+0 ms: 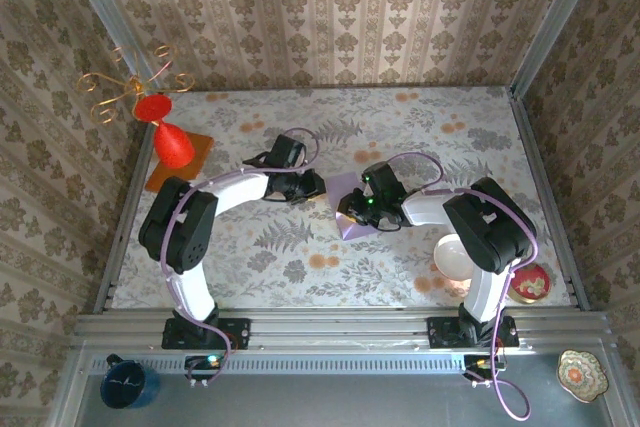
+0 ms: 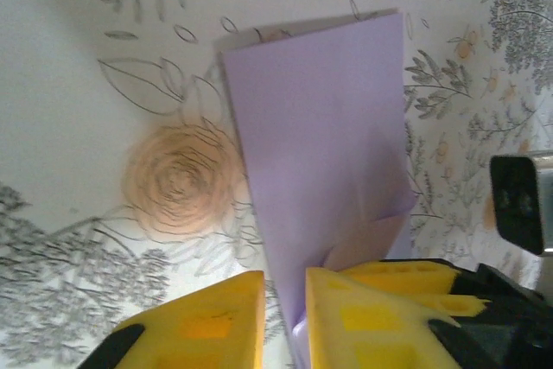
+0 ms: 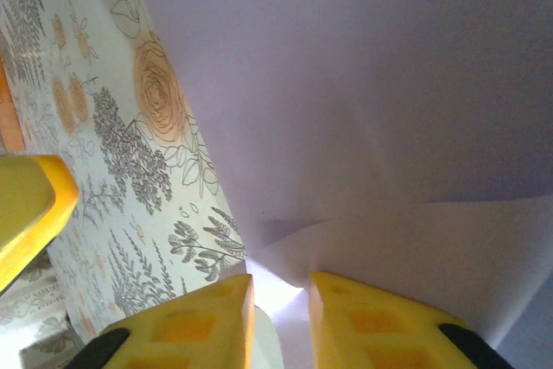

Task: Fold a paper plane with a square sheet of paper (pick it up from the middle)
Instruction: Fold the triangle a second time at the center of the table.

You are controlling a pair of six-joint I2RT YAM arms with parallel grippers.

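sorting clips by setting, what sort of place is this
Probably a robot test cell dressed up as a home: wallpapered walls around a floral tablecloth, an aluminium rail along the near edge, and a red vase as decor.

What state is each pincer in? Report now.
Left pincer: nearly closed, nothing in the gap.
Right pincer: nearly closed over the paper; grip unclear.

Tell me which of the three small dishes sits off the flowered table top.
The cream scalloped dish, on the grey ledge at the near right corner. The white bowl and red bowl sit on the flowered table.
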